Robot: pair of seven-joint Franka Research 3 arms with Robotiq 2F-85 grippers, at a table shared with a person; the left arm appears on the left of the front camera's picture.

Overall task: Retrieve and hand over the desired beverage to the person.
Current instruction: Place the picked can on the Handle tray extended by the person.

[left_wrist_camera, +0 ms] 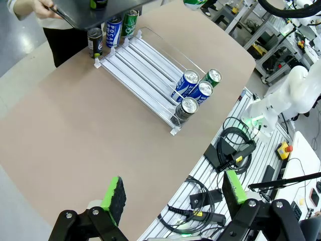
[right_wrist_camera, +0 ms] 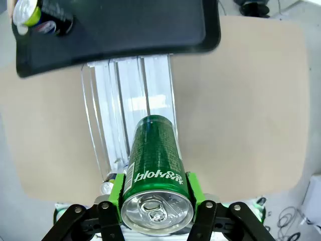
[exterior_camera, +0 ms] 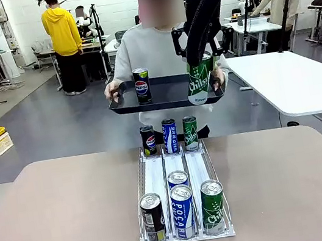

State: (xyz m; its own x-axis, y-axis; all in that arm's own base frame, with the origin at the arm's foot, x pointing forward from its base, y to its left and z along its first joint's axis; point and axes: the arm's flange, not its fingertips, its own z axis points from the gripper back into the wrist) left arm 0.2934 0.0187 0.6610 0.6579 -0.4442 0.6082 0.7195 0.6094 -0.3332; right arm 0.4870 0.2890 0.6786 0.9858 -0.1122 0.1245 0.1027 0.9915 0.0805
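Green pads of the right claw (right_wrist_camera: 156, 193) are pinching a green Chilsung can (right_wrist_camera: 154, 170) by its sides, holding it tilted at the near right edge of the black tray (exterior_camera: 169, 97). The person (exterior_camera: 155, 50) in the light grey sweatshirt is holding that tray out with both hands at the far side of the tabletop (exterior_camera: 61, 224). A Pepsi can (exterior_camera: 141, 85) is standing upright on the tray's left part. Below, a white can rack (exterior_camera: 176, 173) is lying on the tabletop, with three cans at its far end and four at its near end. The left claw (left_wrist_camera: 173, 193) is hanging spread and empty out past the tabletop's left side, well apart from the rack
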